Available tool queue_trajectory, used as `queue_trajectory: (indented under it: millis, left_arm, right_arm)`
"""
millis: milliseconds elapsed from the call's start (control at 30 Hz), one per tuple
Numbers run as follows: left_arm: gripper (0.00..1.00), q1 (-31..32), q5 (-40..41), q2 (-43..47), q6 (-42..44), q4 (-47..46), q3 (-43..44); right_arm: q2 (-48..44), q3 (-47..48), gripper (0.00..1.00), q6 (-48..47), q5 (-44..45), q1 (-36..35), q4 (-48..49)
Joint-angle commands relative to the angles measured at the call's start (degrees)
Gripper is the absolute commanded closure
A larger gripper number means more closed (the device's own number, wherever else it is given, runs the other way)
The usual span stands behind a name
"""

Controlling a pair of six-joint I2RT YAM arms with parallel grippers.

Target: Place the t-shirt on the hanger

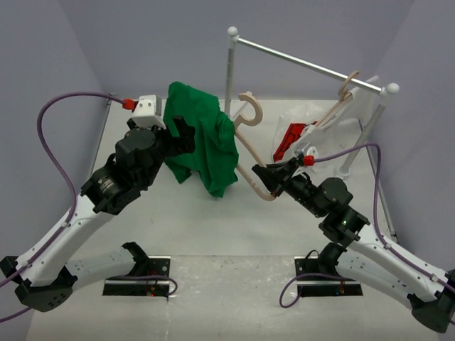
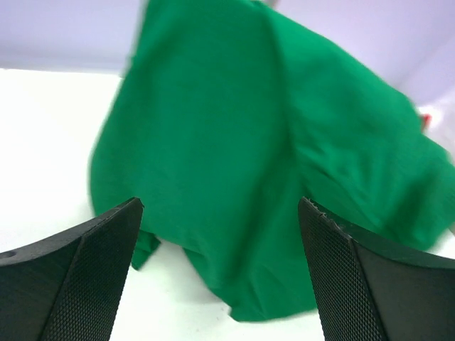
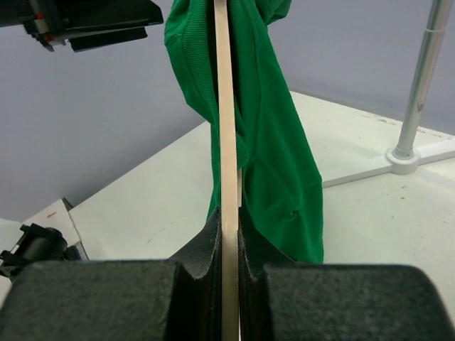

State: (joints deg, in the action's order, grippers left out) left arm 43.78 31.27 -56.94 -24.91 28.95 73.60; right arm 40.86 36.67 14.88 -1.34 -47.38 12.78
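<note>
The right claw (image 3: pixel 229 238) is clamping the light tan wooden clothes hanger (image 3: pixel 225 106) by its thin frame, holding it up over the white table (image 1: pixel 213 227). The left claw (image 2: pixel 220 234) is standing wide apart just before the cloth, gripping nothing. The next tug is probably best done gently and downward on the bunched side, with the hanger held steady, so nothing slips off. The bright green fabric t-shirt (image 1: pixel 202 142) is hanging draped over the hanger in loose folds, bunched rather than spread.
</note>
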Motion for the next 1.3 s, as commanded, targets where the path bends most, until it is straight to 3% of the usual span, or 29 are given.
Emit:
queue_trajectory:
  millis: [0, 133, 267, 400, 600, 800, 1100, 1267]
  left_arm:
    - [0.09, -2.68, 7.44, -4.46, -0.19, 1.05, 2.49]
    - [0.09, -12.78, -2.29, -5.99, 1.50, -4.36, 1.01]
    - [0.08, -18.71, -13.44, -5.75, 2.20, -12.19, -2.75]
    - [0.15, -20.02, -16.41, -5.90, 3.62, -18.00, -5.87]
    - [0.16, -20.32, -25.52, -4.40, 6.54, -28.67, -11.43]
    - [1.00, -21.02, -26.09, -6.25, 7.15, -30.61, -12.34]
    - [1.00, -21.11, -22.48, -4.55, 3.98, -29.69, -14.70]
    - [1.00, -21.08, -21.55, -4.25, 0.13, -30.81, -20.90]
  right_arm:
    - [-5.43, -0.63, 1.00, -2.62, 1.25, 0.36, 3.75]
    - [-6.37, 0.77, 1.00, -3.36, 1.25, 0.54, -2.53]
    - [-8.73, 1.14, 1.00, -2.52, 0.51, 1.10, -5.24]
    - [-10.03, 3.85, 1.00, -2.50, -0.85, 1.41, -8.86]
    - [-11.78, 6.56, 1.00, -1.81, -4.26, 1.48, -12.32]
    - [-13.79, 9.65, 1.00, -1.35, -6.21, 1.51, -15.93]
    - [-12.70, 11.48, 1.00, -0.24, 0.60, 1.51, -18.23]
    - [-12.85, 13.78, 1.00, -0.64, 3.88, 1.51, -18.75]
